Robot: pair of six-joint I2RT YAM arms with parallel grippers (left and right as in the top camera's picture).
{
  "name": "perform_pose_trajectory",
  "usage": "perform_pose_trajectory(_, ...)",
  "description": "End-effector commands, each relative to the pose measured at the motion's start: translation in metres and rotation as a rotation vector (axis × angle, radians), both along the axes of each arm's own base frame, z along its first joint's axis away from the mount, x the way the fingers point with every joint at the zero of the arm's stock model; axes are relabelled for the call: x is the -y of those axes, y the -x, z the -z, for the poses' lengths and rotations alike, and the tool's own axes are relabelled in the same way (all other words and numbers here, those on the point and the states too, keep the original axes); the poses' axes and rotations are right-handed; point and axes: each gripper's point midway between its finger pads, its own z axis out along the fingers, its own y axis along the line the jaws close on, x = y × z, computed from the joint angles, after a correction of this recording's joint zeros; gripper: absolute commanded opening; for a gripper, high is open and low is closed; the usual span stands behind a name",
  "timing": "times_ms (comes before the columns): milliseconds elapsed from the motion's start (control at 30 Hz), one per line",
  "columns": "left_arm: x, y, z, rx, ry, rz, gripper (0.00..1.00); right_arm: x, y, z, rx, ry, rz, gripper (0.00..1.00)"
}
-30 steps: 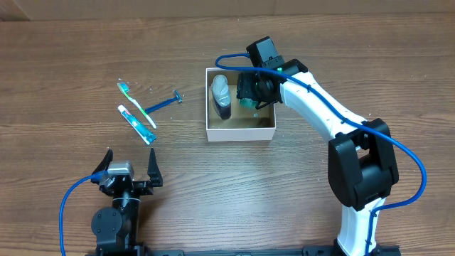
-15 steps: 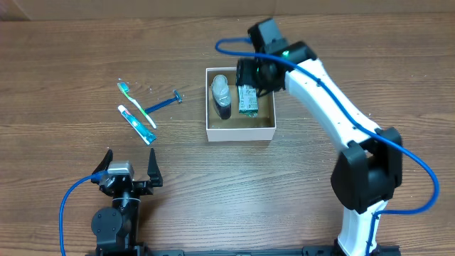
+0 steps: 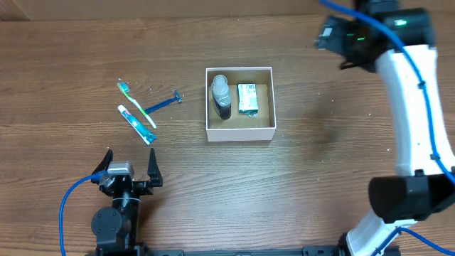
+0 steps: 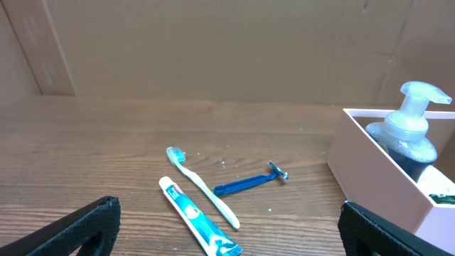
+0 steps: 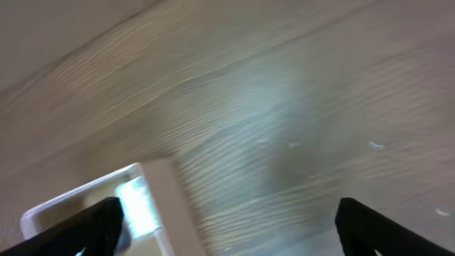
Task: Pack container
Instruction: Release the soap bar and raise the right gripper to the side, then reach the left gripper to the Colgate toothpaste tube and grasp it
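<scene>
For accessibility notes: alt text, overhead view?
A white container holds a bottle and a green packet; toothbrush, toothpaste and razor lie to its left. The left fingers sit open at the near edge; the right arm extends to the top right.

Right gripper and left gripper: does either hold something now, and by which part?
Nothing is held. The right gripper is open with nothing between its fingers, and so is the left gripper. The green-and-white packet lies in the container.
</scene>
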Motion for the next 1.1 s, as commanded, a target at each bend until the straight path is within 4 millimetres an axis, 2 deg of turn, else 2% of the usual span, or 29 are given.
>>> perform_pose_trajectory(0, -0.001, 0.000, -0.005, 0.025, 0.014, -0.008, 1.00, 0.042, 0.006, -0.002, -0.013, 0.020, 0.097, 1.00)
perform_pose_trajectory(67, 0.001, 0.000, -0.011, 0.051, 0.013, 0.004, 1.00, 0.060, 0.013, 0.001, -0.038, 0.020, 0.138, 1.00)
perform_pose_trajectory(167, -0.002, 0.000, -0.005, 0.024, 0.013, -0.009, 1.00, 0.075, 0.024, 0.005, -0.075, 0.019, 0.176, 1.00)
perform_pose_trajectory(233, 0.001, 0.000, -0.006, 0.031, 0.015, 0.007, 1.00, 0.079, 0.026, 0.006, -0.085, 0.018, 0.184, 1.00)
perform_pose_trajectory(367, 0.020, 0.001, -0.007, 0.029, 0.049, 0.114, 1.00, 0.079, 0.026, 0.006, -0.085, 0.018, 0.185, 1.00)
perform_pose_trajectory(500, 0.023, 0.005, -0.007, -0.017, 0.097, 0.125, 1.00, 0.079, 0.026, 0.006, -0.085, 0.018, 0.185, 1.00)
perform_pose_trajectory(600, 0.019, 0.008, -0.031, -0.020, 0.096, 0.102, 1.00, 0.079, 0.026, 0.006, -0.085, 0.018, 0.185, 1.00)
perform_pose_trajectory(667, 0.013, 0.009, -0.055, -0.029, 0.094, 0.066, 1.00, 0.079, 0.026, 0.006, -0.085, 0.018, 0.185, 1.00)
perform_pose_trajectory(733, 0.010, 0.006, -0.068, -0.065, 0.097, 0.050, 1.00, 0.079, 0.026, 0.006, -0.085, 0.018, 0.185, 1.00)
perform_pose_trajectory(833, 0.006, -0.007, -0.081, -0.244, 0.115, 0.024, 1.00, 0.079, 0.026, 0.006, -0.085, 0.018, 0.185, 1.00)
perform_pose_trajectory(900, 0.005, -0.019, -0.083, -0.369, 0.129, 0.019, 1.00, 0.079, 0.026, 0.006, -0.085, 0.018, 0.185, 1.00)
perform_pose_trajectory(1067, 0.018, -0.049, -0.086, -0.686, 0.199, 0.095, 1.00, 0.079, 0.026, 0.006, -0.085, 0.018, 0.185, 1.00)
